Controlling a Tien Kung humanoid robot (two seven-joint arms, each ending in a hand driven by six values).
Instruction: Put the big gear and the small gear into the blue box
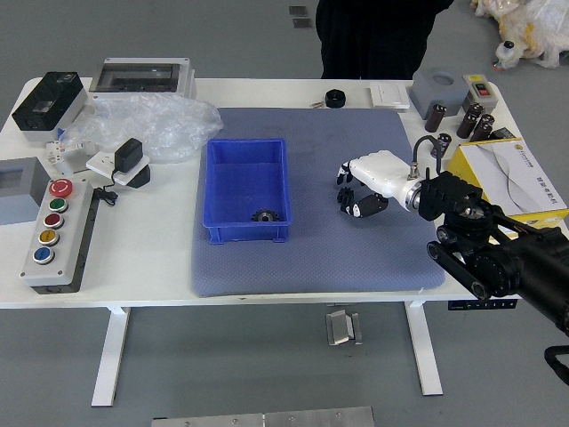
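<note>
"Where is a gear (265,215) sitting?"
"It's lying inside the blue box (248,234), by the near wall."
"And the right hand (380,173)?"
"It's reaching over the mat (311,267); whether its fingers are gripping anything, I cannot tell."

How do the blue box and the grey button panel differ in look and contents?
The blue box is open-topped, while the grey button panel is closed, with coloured buttons along its top. The box holds a dark gear; the panel shows no contents. The box sits on the mat, the panel to the left of it. Both are oblong.
</note>
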